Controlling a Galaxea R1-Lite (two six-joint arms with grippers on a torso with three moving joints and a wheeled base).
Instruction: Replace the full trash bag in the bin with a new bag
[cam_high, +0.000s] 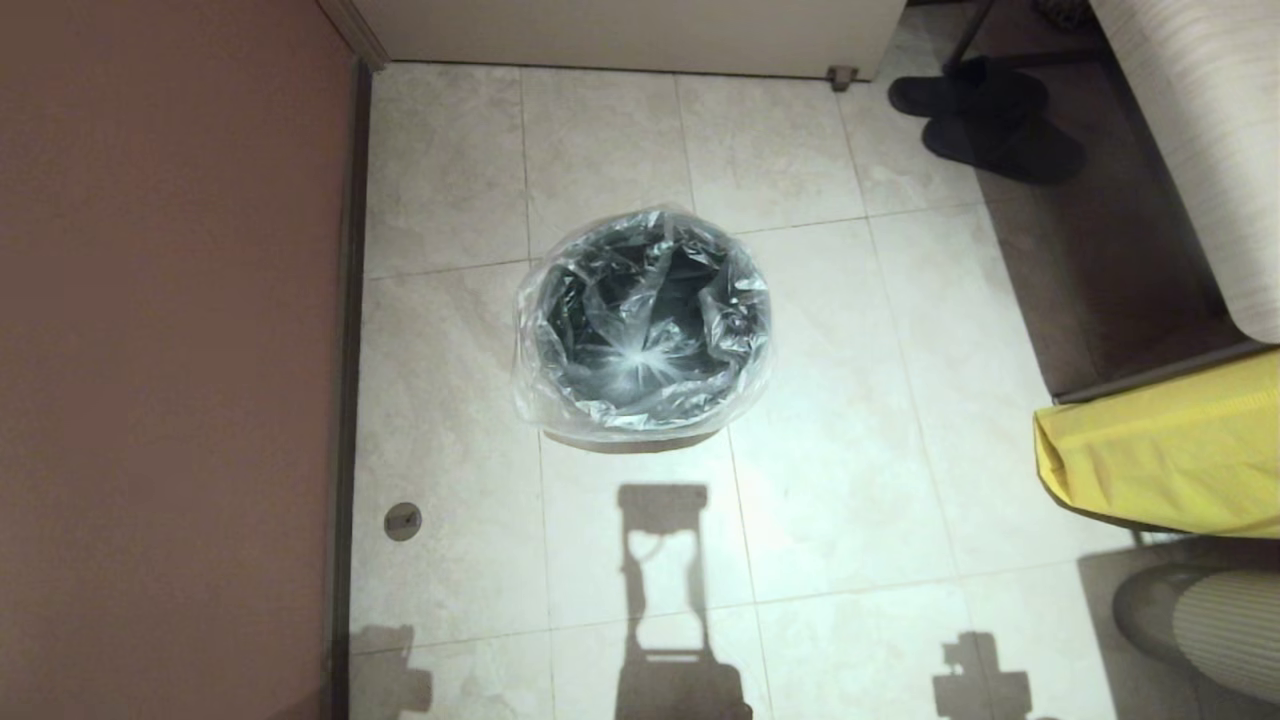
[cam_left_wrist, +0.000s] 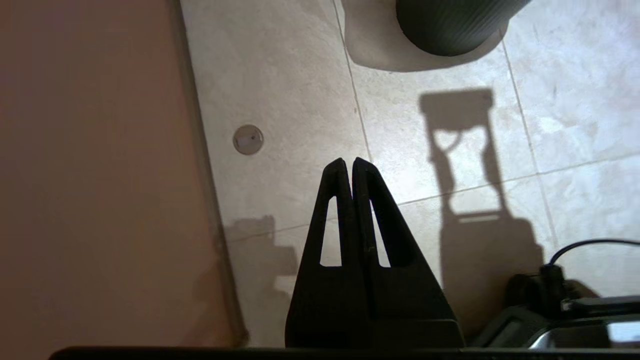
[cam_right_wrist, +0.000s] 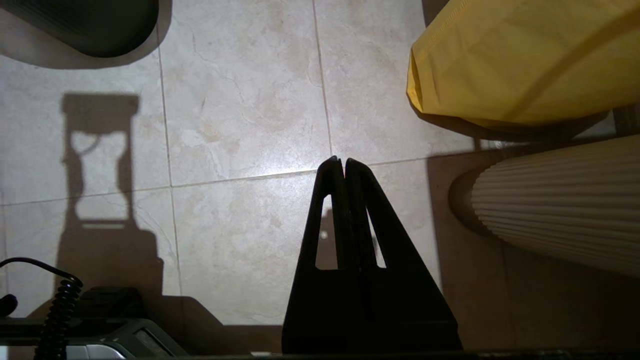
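The bin (cam_high: 557, 335) stands on the tiled floor in the middle of the head view. The new bag (cam_high: 640, 362), clear and crinkly, lines it; its edge is folded out over the rim and hangs down the outside. Neither arm shows in the head view, only their shadows on the near tiles. My left gripper (cam_left_wrist: 348, 161) hangs shut and empty over the floor, with the bin's dark ribbed wall (cam_left_wrist: 450, 25) well ahead of it. My right gripper (cam_right_wrist: 344, 160) is also shut and empty over bare tiles, the bin (cam_right_wrist: 90, 25) far off to its side.
A brown wall (cam_high: 170, 350) runs along the left, with a round floor plug (cam_high: 403, 521) near it. On the right are a yellow sheet (cam_high: 1170, 460), a ribbed cream cylinder (cam_high: 1220, 620), a striped seat (cam_high: 1200, 130) and black slippers (cam_high: 990, 115).
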